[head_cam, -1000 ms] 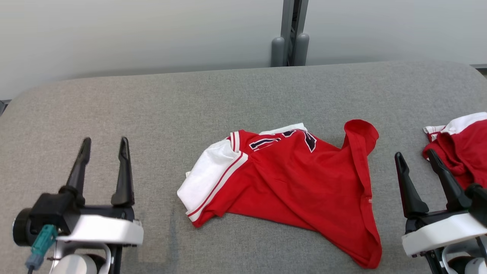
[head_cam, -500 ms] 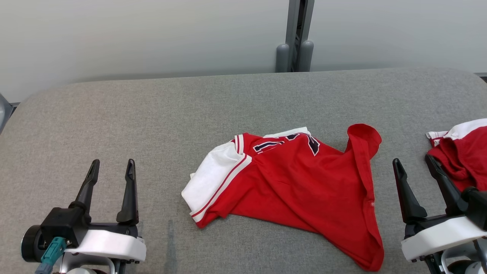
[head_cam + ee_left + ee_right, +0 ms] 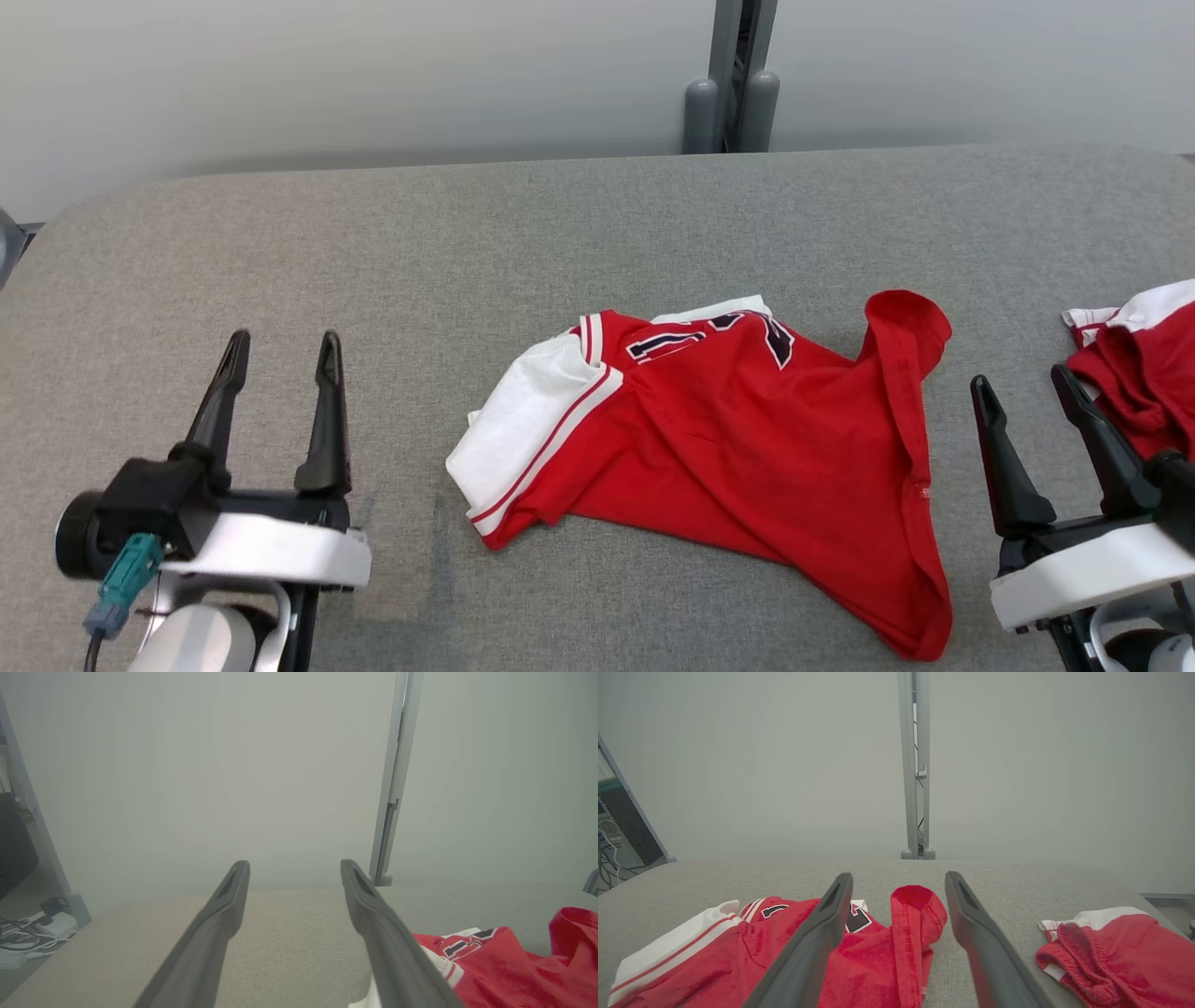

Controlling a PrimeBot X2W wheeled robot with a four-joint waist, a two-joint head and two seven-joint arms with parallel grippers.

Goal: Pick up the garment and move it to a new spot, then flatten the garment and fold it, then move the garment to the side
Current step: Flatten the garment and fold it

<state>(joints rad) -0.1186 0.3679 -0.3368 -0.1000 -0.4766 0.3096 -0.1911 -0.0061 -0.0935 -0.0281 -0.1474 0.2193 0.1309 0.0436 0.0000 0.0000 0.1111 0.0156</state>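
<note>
On one grey bench, the left end effector stands wide and empty; one crumpled red-and-white jersey lies mid-bench between the two; the right end effector, equally wide and empty, sits beside a second red garment

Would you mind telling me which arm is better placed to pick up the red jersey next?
Probably the right: the right gripper, open, is nearly beside the red jersey, while the left gripper stands farther from its white sleeve.
</note>
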